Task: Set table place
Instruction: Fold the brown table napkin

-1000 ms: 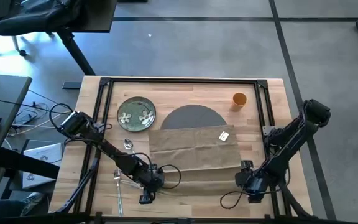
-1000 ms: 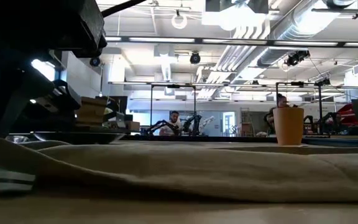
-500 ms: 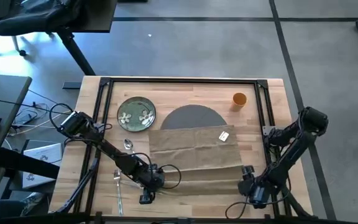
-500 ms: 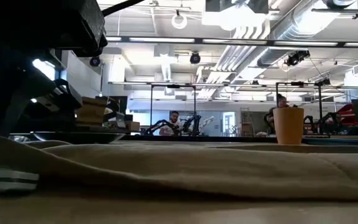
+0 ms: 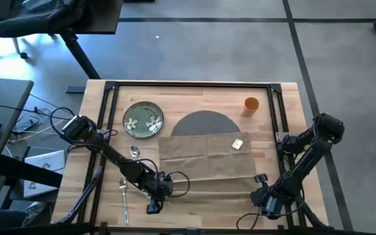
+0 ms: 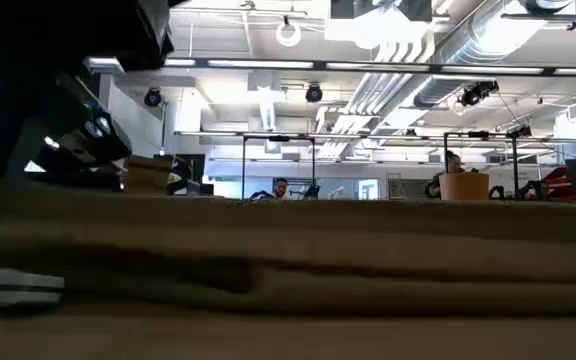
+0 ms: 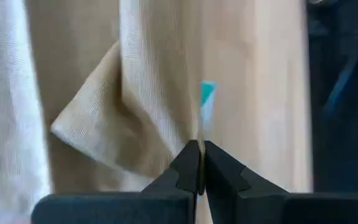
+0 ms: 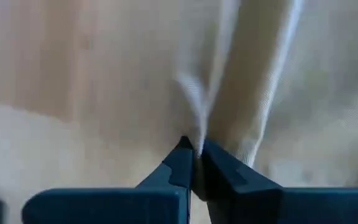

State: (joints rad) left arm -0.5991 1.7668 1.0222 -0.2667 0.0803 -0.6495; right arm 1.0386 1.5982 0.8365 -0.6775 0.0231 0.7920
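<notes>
The beige napkin lies spread over the near part of the round grey mat on the table. Both my grippers are shut on its near edge: the left gripper at the near left corner, the right gripper at the near right corner. In the low view the napkin stands as a raised band across the whole width. The green floral plate rests on the wood left of the mat. The orange cup stands at the far right. A spoon and a fork lie near the left arm. My left gripper pinches the napkin's edge between its two fingertips, beside a turned-over corner flap. How many layers it has, I cannot tell. My right gripper pinches a gathered ridge of the napkin's edge between its two fingertips. The cloth rises in creases from the pinch.
A thin black rail frame runs round the tabletop. A small white tag lies on the napkin's far right part. Bare wood shows between the napkin's near edge and the table's near edge.
The napkin's near edge has risen off the table and shifted slightly to the right. In the low view it now hides the plate and most of the cup. My right gripper has shifted a little toward the table's right near corner.
</notes>
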